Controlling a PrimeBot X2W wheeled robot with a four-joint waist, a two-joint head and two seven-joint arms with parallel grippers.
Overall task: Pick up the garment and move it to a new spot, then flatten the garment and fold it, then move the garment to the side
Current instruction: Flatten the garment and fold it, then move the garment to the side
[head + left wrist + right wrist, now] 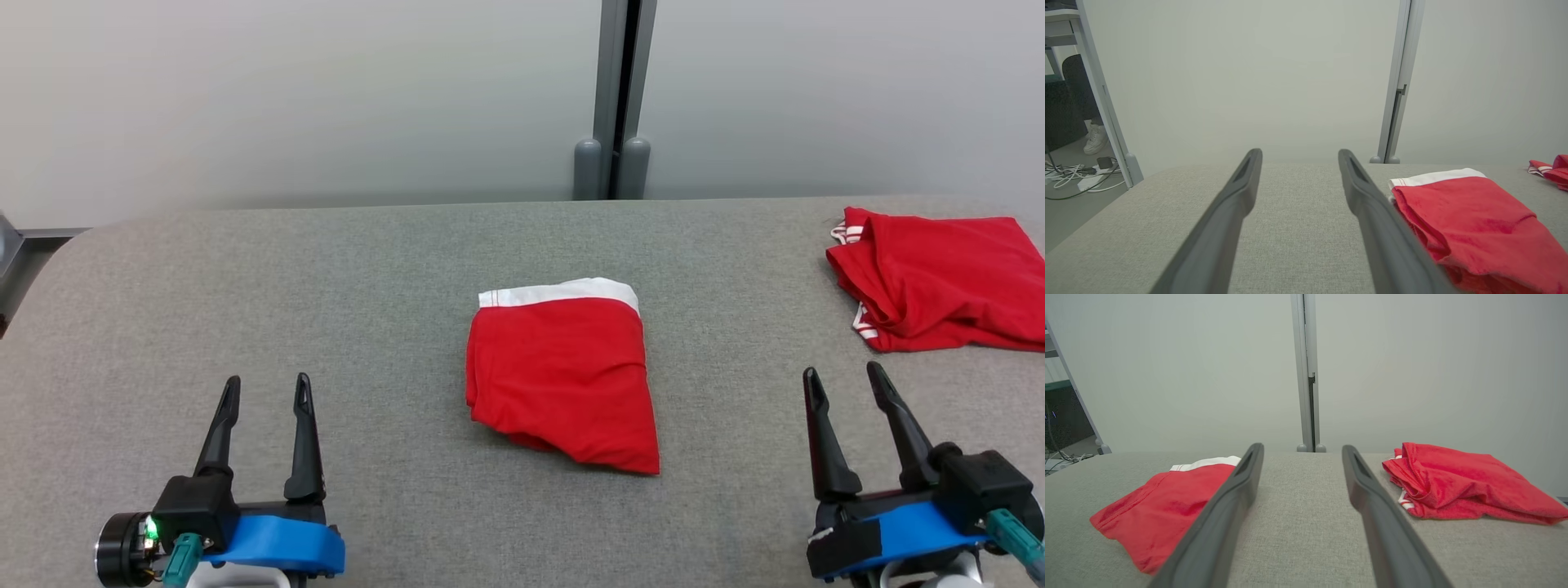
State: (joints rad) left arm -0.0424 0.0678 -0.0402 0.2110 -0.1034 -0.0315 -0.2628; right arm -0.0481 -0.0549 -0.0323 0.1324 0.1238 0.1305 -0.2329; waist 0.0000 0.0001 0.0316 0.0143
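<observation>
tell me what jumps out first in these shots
The folded red garment with a white waistband lies at the centre of the grey table. A second, rumpled red garment sits at the far right. The left tool and right tool hover open at the lower corners, touching neither.

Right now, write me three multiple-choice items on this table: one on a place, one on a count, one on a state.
1. Where does the white-banded garment lie on the table? A. middle B. left edge C. far corner
2. How many red garments are there? A. one B. two C. four
3. How are the left gripper and right gripper? A. both shut on cloth B. one shut C. both open, empty

1 A: it lies midway between the grippers.
2 B: a second garment sits at the far right.
3 C: both sets of jaws stand wide, nothing between them.
</observation>
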